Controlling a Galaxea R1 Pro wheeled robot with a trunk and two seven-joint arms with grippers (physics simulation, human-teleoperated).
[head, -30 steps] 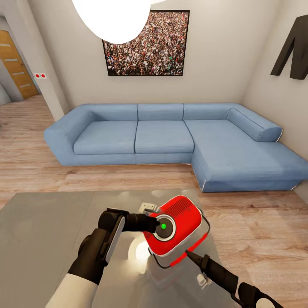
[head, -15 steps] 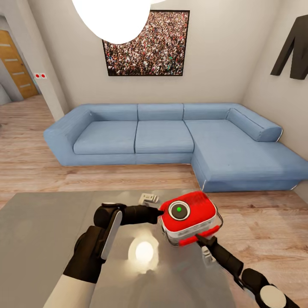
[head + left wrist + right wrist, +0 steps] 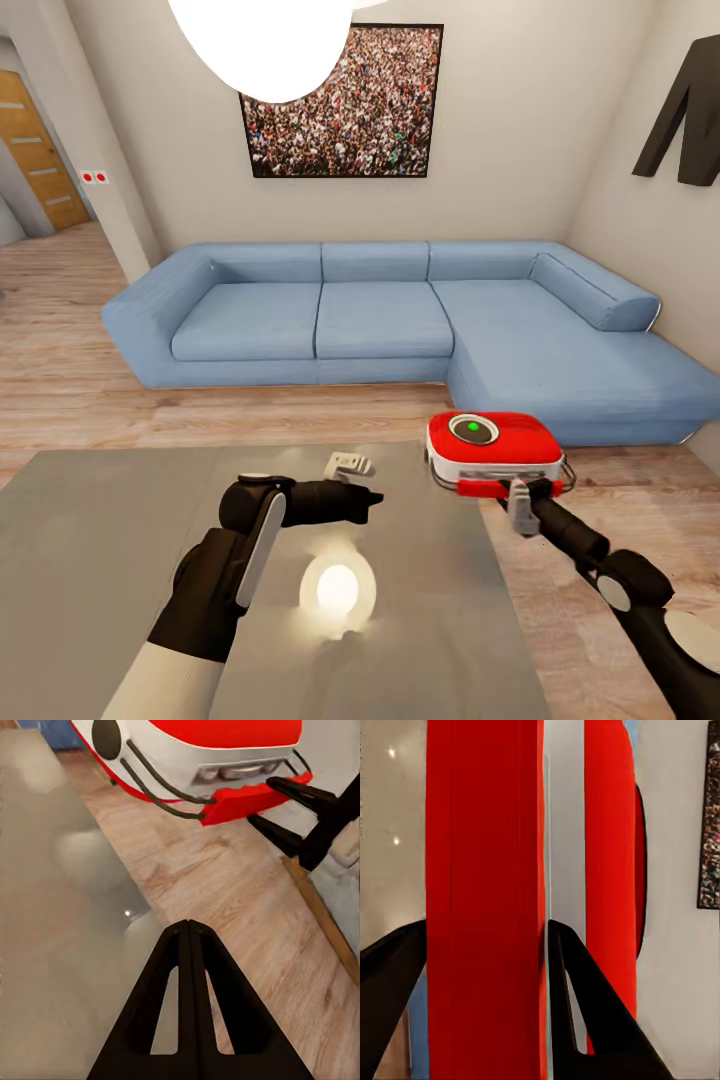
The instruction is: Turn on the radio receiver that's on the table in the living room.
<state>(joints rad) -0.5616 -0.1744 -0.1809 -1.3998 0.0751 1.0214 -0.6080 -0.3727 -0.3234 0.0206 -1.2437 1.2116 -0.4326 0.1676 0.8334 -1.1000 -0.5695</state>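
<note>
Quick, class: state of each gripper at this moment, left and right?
Left gripper: shut, fingers together, holding nothing.
Right gripper: shut on the radio receiver, clamping its red handle.

The left gripper (image 3: 372, 497) reaches forward with its fingers pressed together, holding nothing. The right gripper (image 3: 503, 487) extends far right, clamping the radio receiver (image 3: 492, 447).

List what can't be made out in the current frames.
- Radio receiver underside, head view: hidden by its own body; whether it rests on the table edge is unclear.
- Right gripper fingertips, head view: too small; the right wrist view shows fingers flanking a red slab.
- Small white object, head view: too small to identify.
</note>
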